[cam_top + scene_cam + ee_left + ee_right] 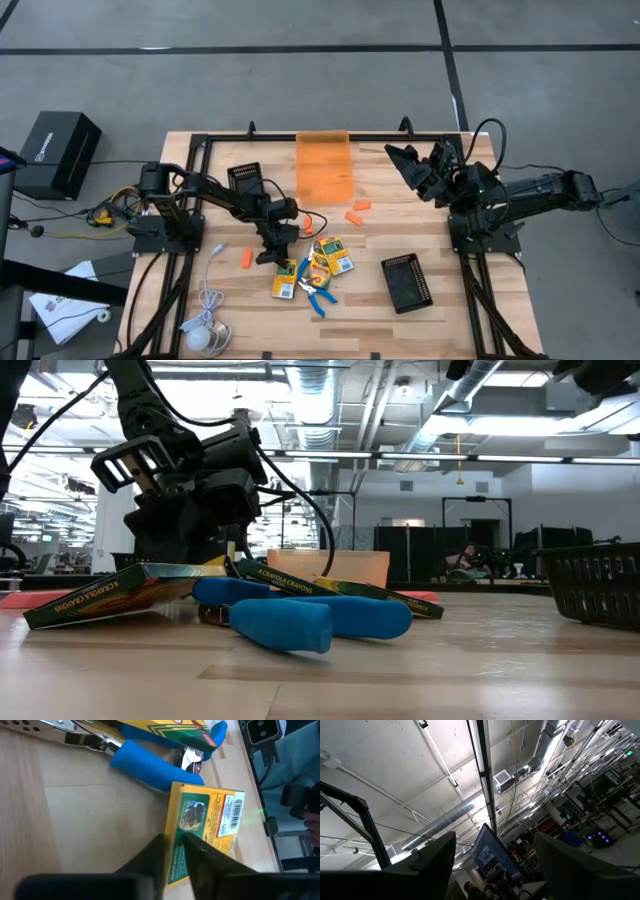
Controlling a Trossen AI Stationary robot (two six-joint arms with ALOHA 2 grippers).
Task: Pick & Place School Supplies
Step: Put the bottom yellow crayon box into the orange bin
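Three yellow-and-green crayon boxes lie near the table's middle front: one [285,280] on the left and two [330,257] beside it. My left gripper [275,252] is down at the left box. In the left wrist view its fingers [156,857] pinch the long edge of that box [212,817]. In the low view the same box [100,592] stands tilted with one end raised. The blue-handled scissor-like tool [318,296] lies right next to the boxes. Short orange pieces [246,258] [358,210] are scattered around. My right gripper [410,165] is held high at the back right, open, and points at the ceiling.
An orange translucent bin [323,165] stands at the back centre. One black tray [245,180] sits at the back left, another [407,282] at the front right. A white cable with a round puck [205,335] lies at the front left corner.
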